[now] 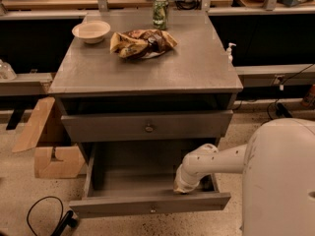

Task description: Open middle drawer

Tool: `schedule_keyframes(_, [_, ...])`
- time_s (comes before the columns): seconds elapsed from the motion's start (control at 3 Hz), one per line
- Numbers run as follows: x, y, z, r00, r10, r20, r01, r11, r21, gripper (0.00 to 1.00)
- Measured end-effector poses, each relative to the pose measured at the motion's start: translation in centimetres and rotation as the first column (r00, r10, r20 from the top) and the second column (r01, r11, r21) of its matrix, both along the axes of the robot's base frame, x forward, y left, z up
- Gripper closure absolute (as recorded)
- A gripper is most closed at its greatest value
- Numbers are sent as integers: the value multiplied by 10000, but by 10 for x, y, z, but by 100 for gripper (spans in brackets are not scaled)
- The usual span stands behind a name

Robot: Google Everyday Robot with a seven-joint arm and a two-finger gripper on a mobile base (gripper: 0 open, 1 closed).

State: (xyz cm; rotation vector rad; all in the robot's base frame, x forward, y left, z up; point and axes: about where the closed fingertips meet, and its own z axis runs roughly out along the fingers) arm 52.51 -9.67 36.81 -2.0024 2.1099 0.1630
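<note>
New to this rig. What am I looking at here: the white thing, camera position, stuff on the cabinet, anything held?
One camera looks down on the scene. The white bulk at lower right is the robot's body; its white arm reaches into the open grey drawer with a small knob. The tool, the arm's grasping end, sits low in that drawer's right side; whether it holds anything cannot be seen. Above is a closed grey drawer. On the grey cabinet top are a cream round bowl, a crumpled brown snack bag and a green drink can.
</note>
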Motion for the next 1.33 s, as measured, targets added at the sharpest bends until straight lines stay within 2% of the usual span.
schedule_keyframes(0.67, [0,0,0,10000,0,-1,0,10000,0,100])
schedule_keyframes(1.0, [0,0,0,10000,0,-1,0,10000,0,82])
schedule_keyframes(1.33, [0,0,0,10000,0,-1,0,10000,0,58])
